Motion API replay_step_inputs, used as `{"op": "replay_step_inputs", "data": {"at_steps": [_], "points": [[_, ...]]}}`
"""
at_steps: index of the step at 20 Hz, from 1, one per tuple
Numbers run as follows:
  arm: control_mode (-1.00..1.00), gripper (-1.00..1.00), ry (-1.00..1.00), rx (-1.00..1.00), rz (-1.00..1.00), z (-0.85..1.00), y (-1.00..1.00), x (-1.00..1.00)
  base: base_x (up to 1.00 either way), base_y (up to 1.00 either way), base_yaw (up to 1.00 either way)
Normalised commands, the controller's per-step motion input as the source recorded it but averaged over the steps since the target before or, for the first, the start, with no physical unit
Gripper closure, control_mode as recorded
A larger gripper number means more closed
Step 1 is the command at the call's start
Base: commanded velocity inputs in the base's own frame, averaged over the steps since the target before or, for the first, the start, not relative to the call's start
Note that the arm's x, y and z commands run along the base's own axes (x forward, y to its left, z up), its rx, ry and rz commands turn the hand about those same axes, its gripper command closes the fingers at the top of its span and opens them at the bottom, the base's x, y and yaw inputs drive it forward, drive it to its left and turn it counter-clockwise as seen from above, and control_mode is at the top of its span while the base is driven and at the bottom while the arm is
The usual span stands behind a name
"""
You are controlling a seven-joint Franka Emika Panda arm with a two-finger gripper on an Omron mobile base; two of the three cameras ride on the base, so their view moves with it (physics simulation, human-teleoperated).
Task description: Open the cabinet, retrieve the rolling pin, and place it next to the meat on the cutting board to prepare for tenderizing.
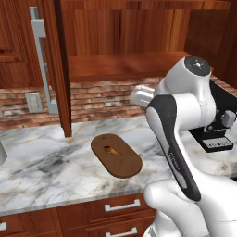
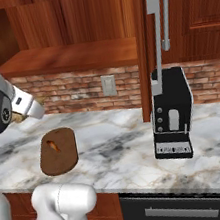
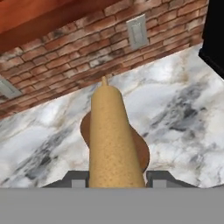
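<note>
The cutting board (image 1: 116, 156) is the landmark. Bare marble table (image 1: 41, 171) lies open on every side of it — a wide stretch to its left, only a narrow strip in front, more to its right. The meat (image 1: 113, 150) takes up the board's middle; the rest of the board's top is free. Behind the board the brick wall (image 1: 102, 99) closes the way. Behind and left of the board the open cabinet (image 1: 61, 69) door stands edge-on over the table. Well right of the board a black appliance (image 2: 172, 114) stands — an obstacle there. Above the board the rolling pin (image 3: 114, 140) fills the pincer (image 3: 116, 177).
</note>
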Motion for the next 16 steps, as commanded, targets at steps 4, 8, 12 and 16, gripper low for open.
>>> {"op": "replay_step_inputs", "data": {"at_steps": [4,8,12,16], "points": [[-1.00,1.00,0.07,0.00,0.25,-0.27,0.14,0.01,0.00,0.00,0.00],[-1.00,1.00,0.04,0.00,0.24,-0.32,0.08,0.04,0.00,0.00,0.00],[-1.00,1.00,0.05,0.00,0.25,-0.35,0.05,0.08,0.00,0.00,0.00],[-1.00,1.00,0.02,-0.01,0.23,-0.47,0.07,0.08,0.00,0.00,0.00]]}}
